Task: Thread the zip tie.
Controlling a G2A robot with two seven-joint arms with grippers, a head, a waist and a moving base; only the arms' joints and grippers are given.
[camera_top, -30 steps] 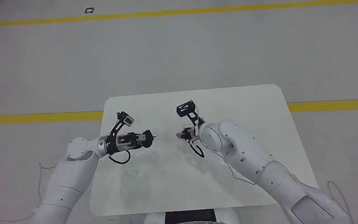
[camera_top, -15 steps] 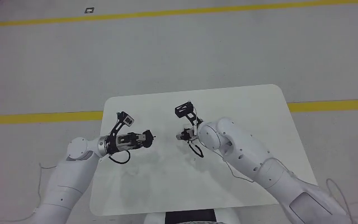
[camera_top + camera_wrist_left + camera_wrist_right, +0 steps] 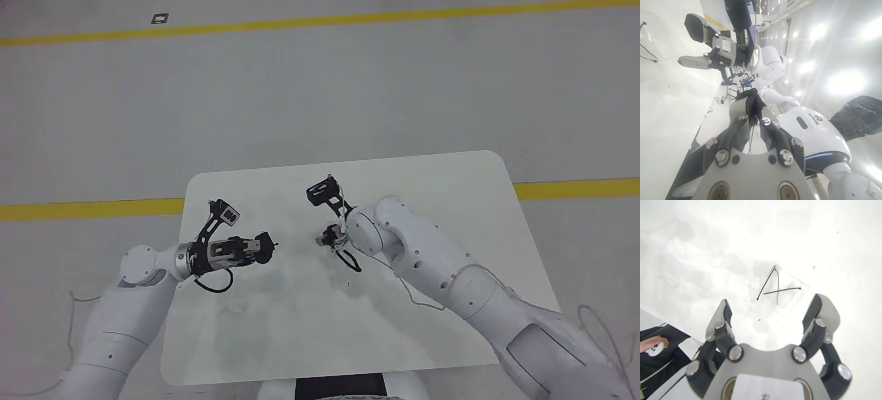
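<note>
**Left gripper clamped on the tie, right gripper spread above the tray**

My left gripper [image 3: 751, 102] is clenched. Its two fingers are pressed together at the tips, and a thin black zip tie [image 3: 751, 138] is pinched between them. The strip runs back from the pads towards the wrist. From the top camera I see that same gripper [image 3: 266, 245] held above the left half of the white table [image 3: 440, 200], pointing across at the other arm.

My right gripper [image 3: 770, 308] is released, with its fingers [image 3: 727, 311] set wide apart and nothing between them. It faces down at the table. Just beyond its fingertips a clear square tray [image 3: 789, 306] lies flat on the surface, and three spare zip ties [image 3: 779, 291] lie inside it, crossing one another. The gripper is apart from the tray and the spare ties.

In the left wrist camera the right gripper [image 3: 688, 44] shows opposite my left one, jaws spread, with a gap between the two grippers. From above the right gripper [image 3: 325, 238] sits near the middle of the table, level with the left gripper and a short way off from it.
</note>
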